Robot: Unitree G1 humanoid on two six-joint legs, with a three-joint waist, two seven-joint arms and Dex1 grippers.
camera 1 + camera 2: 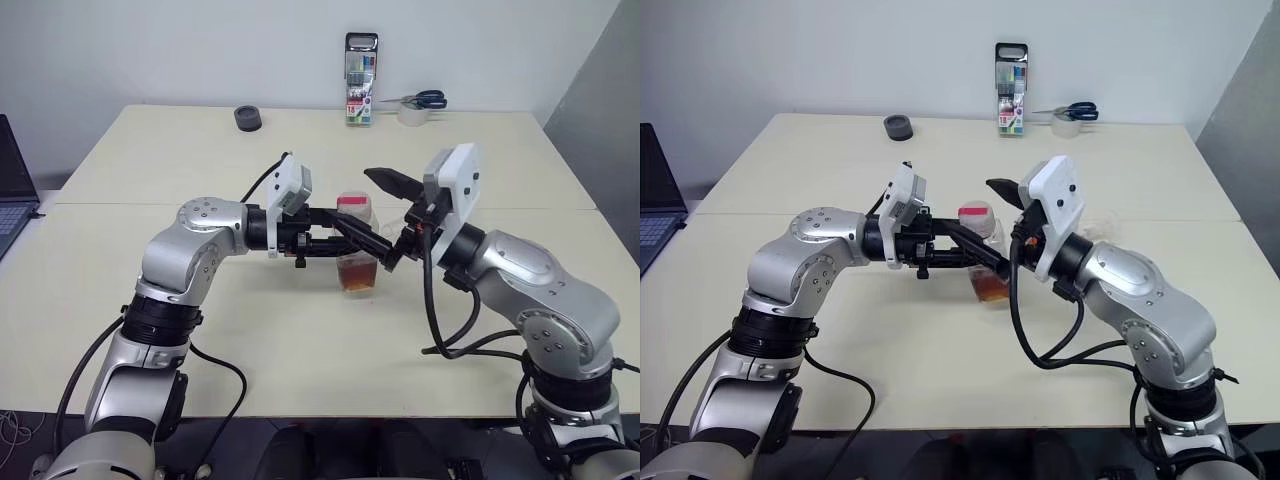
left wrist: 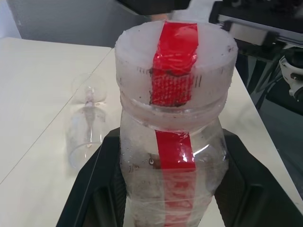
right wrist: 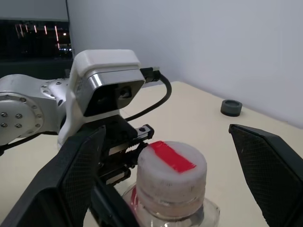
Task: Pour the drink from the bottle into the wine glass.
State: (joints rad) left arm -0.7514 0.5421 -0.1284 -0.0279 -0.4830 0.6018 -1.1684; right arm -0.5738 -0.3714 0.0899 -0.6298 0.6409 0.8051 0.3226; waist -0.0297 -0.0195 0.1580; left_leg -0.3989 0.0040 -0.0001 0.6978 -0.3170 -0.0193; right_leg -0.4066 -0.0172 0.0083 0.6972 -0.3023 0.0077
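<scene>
Bottle (image 1: 357,250), capped, upright on table (image 1: 150,160), clamped in left end effector (image 1: 352,240); right end effector (image 3: 175,165) spread wide around cap (image 3: 171,177): centre it, close squarely, twist without tilting.

Head cameras overlook the table (image 1: 300,380); wrist cameras closely face the bottle (image 2: 175,142).

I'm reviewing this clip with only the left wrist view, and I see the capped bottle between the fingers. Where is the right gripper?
Observer: The right gripper is open, with one finger on each side of the cap and neither touching it.
Operator: How much drink is inside?
Observer: In the head views, amber drink fills only the lower part of the upright bottle.
</scene>
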